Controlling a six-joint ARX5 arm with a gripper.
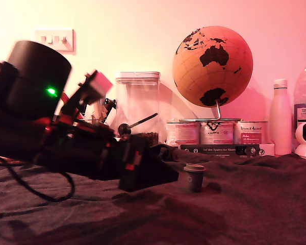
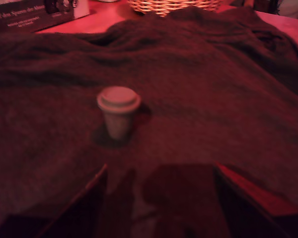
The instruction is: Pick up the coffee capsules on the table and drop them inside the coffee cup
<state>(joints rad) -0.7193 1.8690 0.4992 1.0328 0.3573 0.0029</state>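
Hovering low over the counter [image 1: 245,204], the arm comes in from the exterior view's left, its jaws [image 1: 158,173] dark and hard to read against the brown-black cloth. Just ahead of them, a little to the exterior view's right, stands one grey-brown lidded coffee cup [image 1: 194,177], apart from the jaws and not touched.

The cup stands upright, long axis vertical, its wide flat rim on top and its narrow end down on the cloth.

From the wrist view the same cup [image 2: 118,118] sits ahead of the jaws [image 2: 161,193], clear of both, a shadow pooled at its base. Here the two dark finger edges [image 2: 84,198] spread wide with cloth showing between them, so the jaws are released and empty.

Only the exterior view takes in the back wall's row: a clear canister [image 1: 137,104] with a white lid, a globe [image 1: 212,66] on a stand, three labelled tins [image 1: 217,131] and a white bottle [image 1: 280,117]. Both views pick up a wicker basket [image 2: 171,6] beyond the rumpled cloth. No blue capsule can be made out in either view.
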